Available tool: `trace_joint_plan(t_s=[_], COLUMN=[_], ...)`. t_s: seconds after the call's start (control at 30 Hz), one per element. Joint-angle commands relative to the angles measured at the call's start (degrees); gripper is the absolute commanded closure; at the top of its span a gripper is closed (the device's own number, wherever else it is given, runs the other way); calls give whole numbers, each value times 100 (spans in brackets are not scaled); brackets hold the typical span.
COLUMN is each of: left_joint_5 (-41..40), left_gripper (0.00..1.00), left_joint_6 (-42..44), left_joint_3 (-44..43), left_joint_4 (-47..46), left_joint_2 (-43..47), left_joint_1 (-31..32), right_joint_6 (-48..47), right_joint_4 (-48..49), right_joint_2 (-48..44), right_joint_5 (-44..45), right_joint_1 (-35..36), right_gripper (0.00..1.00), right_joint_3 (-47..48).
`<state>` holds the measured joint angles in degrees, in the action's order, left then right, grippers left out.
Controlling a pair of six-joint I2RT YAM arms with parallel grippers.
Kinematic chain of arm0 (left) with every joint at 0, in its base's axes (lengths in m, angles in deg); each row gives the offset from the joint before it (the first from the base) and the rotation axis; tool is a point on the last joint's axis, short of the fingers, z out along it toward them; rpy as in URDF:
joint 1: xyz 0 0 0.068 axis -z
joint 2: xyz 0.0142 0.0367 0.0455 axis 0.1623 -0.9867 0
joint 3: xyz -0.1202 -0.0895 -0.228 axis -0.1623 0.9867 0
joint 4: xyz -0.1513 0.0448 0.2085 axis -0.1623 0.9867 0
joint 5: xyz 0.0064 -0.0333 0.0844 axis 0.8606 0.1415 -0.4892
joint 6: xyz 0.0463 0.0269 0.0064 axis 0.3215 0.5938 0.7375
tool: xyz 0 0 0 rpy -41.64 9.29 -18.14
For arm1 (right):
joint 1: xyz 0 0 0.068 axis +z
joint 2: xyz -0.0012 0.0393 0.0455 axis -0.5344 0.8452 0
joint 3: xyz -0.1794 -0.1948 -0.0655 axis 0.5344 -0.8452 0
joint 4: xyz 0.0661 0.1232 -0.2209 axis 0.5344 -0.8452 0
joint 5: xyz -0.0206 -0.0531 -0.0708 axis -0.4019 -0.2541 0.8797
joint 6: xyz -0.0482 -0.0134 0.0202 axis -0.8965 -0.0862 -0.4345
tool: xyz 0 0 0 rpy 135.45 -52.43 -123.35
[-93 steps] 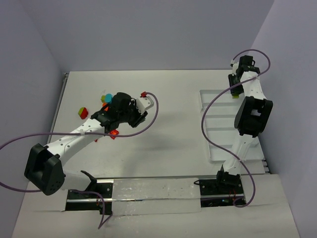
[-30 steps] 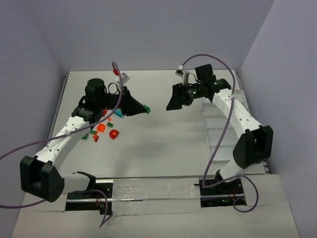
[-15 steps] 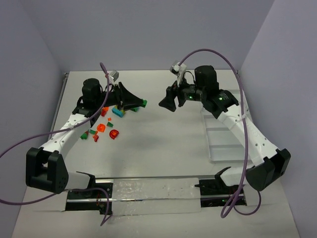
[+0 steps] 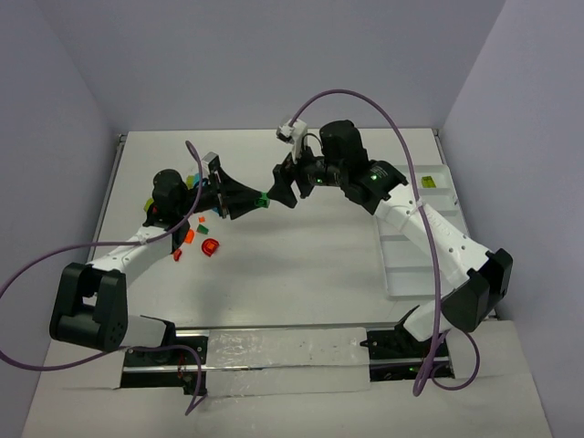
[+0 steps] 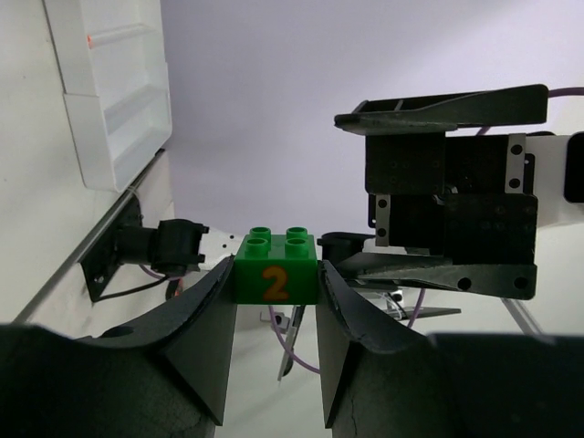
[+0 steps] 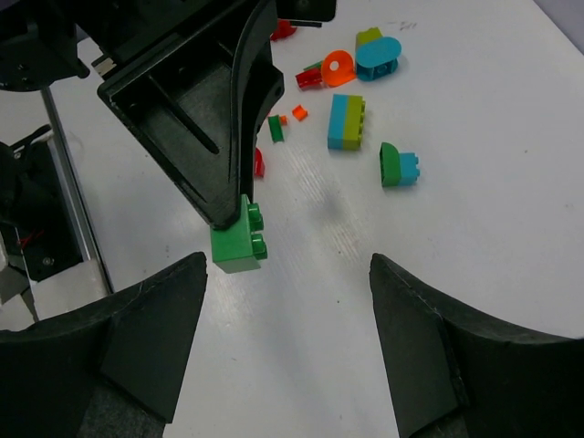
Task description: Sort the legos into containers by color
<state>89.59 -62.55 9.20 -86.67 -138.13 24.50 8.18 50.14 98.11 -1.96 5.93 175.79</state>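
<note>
My left gripper [image 4: 258,201] is shut on a dark green brick [image 4: 263,198] and holds it out above the middle of the table. In the left wrist view the brick [image 5: 276,269] bears an orange "2" and sits clamped between both fingers. My right gripper [image 4: 281,182] is open and empty, facing the left one. In the right wrist view the brick [image 6: 235,242] hangs just inside the left finger of the wide-open right gripper [image 6: 287,274], not touching it. The white divided tray [image 4: 401,266] lies at the right, with a lime brick [image 4: 427,182] in a far compartment.
Loose legos lie on the table's left side: a red piece [image 4: 210,245], an orange one [image 4: 189,236], and in the right wrist view a teal-lime brick [image 6: 348,120], a green-blue piece [image 6: 399,165] and an orange round piece [image 6: 338,67]. Purple cables arc over both arms.
The left gripper has lifted the green brick higher above the table. The right arm has swung left from the tray, and its open gripper now meets the brick.
</note>
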Motion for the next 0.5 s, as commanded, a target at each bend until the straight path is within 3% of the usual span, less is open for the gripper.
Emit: trace_joint_plan(t_s=[0.0,0.47], left_joint_5=[-17,-117], left_gripper=[100,100], left_joint_6=[-388,-611], left_joint_3=[40,114], left_joint_4=[-702,-891], left_joint_2=[283,272], left_joint_1=[-30,-48], right_joint_6=[-35,-277], right_joint_4=[168,-42], right_joint_2=[140,143], right_joint_5=[34,-615], right_joint_1=[114,228], right_gripper=[21,19], right_joint_3=[283,173])
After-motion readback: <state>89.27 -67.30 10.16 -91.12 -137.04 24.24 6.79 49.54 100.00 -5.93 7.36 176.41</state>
